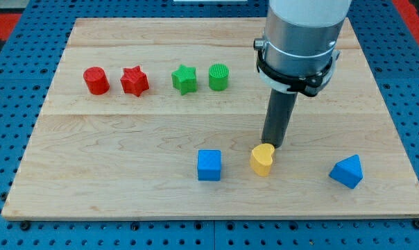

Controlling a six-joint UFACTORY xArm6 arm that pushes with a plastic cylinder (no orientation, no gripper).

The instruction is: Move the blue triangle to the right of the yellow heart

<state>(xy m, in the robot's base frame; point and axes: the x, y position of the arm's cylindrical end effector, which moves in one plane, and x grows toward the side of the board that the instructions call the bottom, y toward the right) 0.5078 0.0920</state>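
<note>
The blue triangle [347, 171] lies on the wooden board near the view's bottom right. The yellow heart [262, 160] lies to its left, near the bottom middle, with a wide gap between them. My tip [273, 145] is at the end of the dark rod, just above and to the right of the yellow heart, touching or nearly touching its upper edge. The tip is well to the left of the blue triangle.
A blue cube [209, 165] sits left of the heart. Along the upper part of the board stand a red cylinder [96, 80], a red star [134, 81], a green star [184, 79] and a green cylinder [219, 76]. The board's right edge [397, 125] is near the triangle.
</note>
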